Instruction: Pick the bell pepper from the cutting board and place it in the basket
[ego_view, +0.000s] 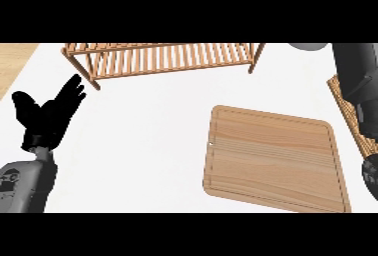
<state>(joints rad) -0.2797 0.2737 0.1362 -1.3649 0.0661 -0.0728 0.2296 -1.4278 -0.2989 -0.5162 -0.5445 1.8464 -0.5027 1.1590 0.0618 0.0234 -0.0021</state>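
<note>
The wooden cutting board (273, 157) lies right of centre with nothing on its top. No bell pepper shows anywhere. A slatted wooden basket (345, 111) runs along the right edge, mostly covered by my right arm (358, 70), which hangs over it. A black part of my right hand (370, 174) shows at the right border just past the board; what it holds, if anything, is hidden. At the far left my left hand (48, 117) rests open with its fingers up.
A long slatted wooden rack (162, 59) stands at the back of the white counter (140, 150). A light wood surface (15, 65) borders the counter at the upper left.
</note>
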